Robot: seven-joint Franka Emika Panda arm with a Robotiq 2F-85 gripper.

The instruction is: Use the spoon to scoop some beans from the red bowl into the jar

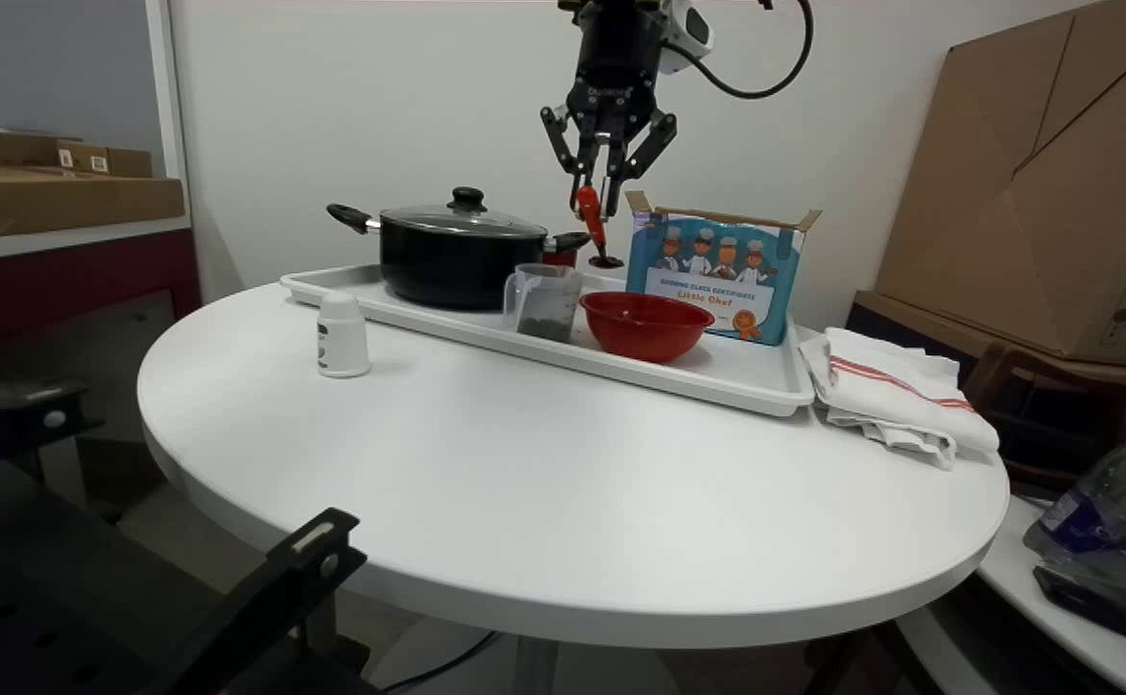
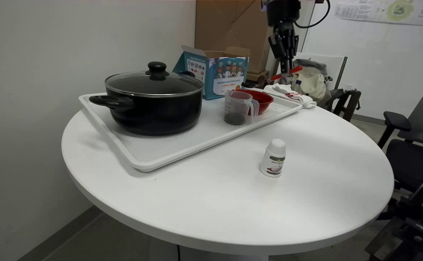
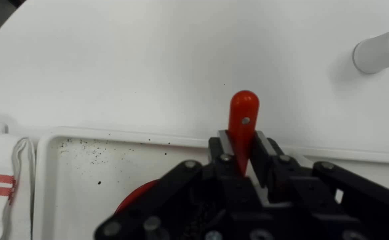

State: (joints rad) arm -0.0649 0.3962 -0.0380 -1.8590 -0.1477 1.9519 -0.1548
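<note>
In an exterior view, the bottle (image 1: 343,338), label too small to read, stands far left of the gripper (image 1: 592,207), the lidded pot (image 1: 456,261) nearer, both likely out of the way. The jar (image 1: 545,294), something dark inside, stands lower left, just beside the bowl (image 1: 646,334), presumably to shorten the carry. The gripper pinches the spoon (image 1: 594,222) by its red handle, probably so the lower-hanging head can dip. The bowl lies lower right, contents unclear. The box (image 1: 717,275), farther right, reads "Cooking Class Certificate" and "Little Chef".

The bowl (image 1: 646,338) and spoon handle (image 3: 244,108) are red, the jar (image 2: 236,103) clear, the pot (image 2: 157,114) black, the towel (image 1: 895,394) white with red stripes.
</note>
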